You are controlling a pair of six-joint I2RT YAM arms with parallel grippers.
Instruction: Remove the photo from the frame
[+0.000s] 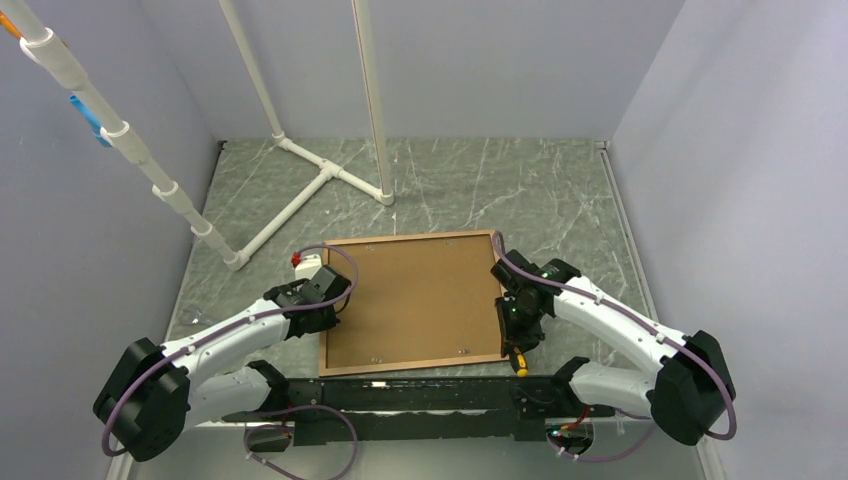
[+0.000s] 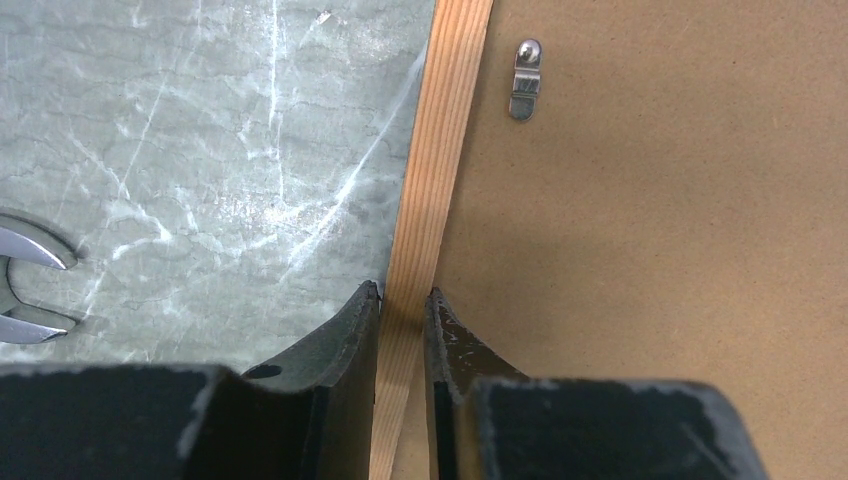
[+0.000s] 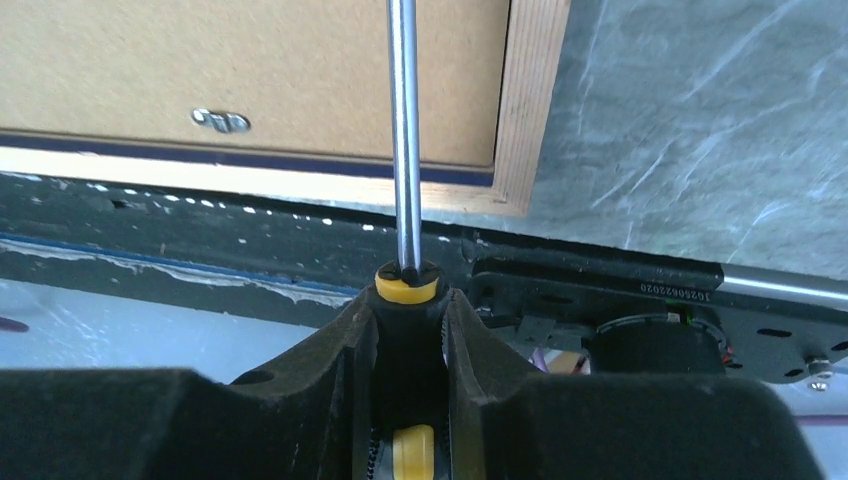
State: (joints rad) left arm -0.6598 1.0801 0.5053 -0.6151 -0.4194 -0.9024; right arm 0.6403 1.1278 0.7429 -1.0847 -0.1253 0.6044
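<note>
Right claw [image 3: 410, 300] tight on screwdriver [image 3: 403, 120], left claw [image 2: 403, 300] tight on frame [image 2: 440, 130]; photo unseen.

Pale grey walls [image 1: 480, 60] close me in at the left, top and right of the frame. My desk [image 1: 520, 180] is grey-green with white marble veins, evenly lit. A white pipe structure [image 1: 325, 172] rises at the upper left.

Left pincer [image 2: 401, 294] and right pincer [image 3: 410, 296] are both clamped tight.
</note>
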